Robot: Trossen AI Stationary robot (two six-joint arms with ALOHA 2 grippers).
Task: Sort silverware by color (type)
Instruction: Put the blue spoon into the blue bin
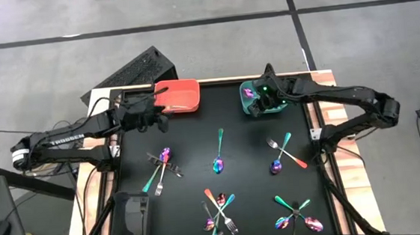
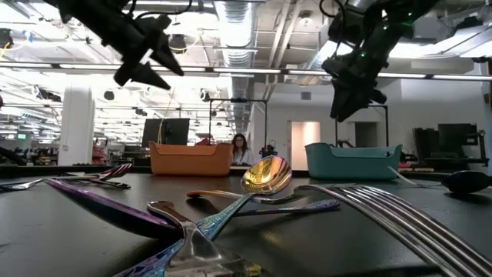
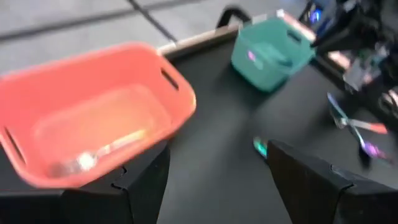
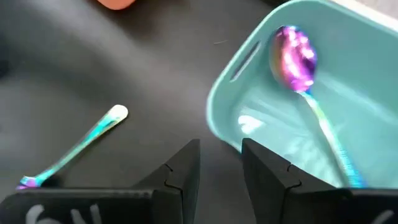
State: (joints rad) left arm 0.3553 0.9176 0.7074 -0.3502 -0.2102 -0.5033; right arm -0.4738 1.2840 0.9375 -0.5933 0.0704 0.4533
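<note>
silverware: iridescent spoon (image 4: 292, 53) lies in teal bin (image 1: 262, 98), silver spoon (image 3: 93, 157) in red bin (image 1: 179, 95), rest scattered on black mat (image 1: 191, 164) | right gripper (image 4: 219, 163): above teal bin, fingers slightly apart, empty | left gripper (image 3: 211, 180): by red bin, spread, empty | step: between deliveries | next: likely reach for another piece

Both arms are dark, near-black jointed tubes with black cables looping along them. The left arm (image 1: 69, 136) carries white "TROSSEN" lettering on its long link and a pale band near its base. The right arm (image 1: 351, 95) shows a small green light near its wrist. Each wrist ends in two flat, angular matte black fingers (image 3: 140, 186), squared at the tips.
</note>
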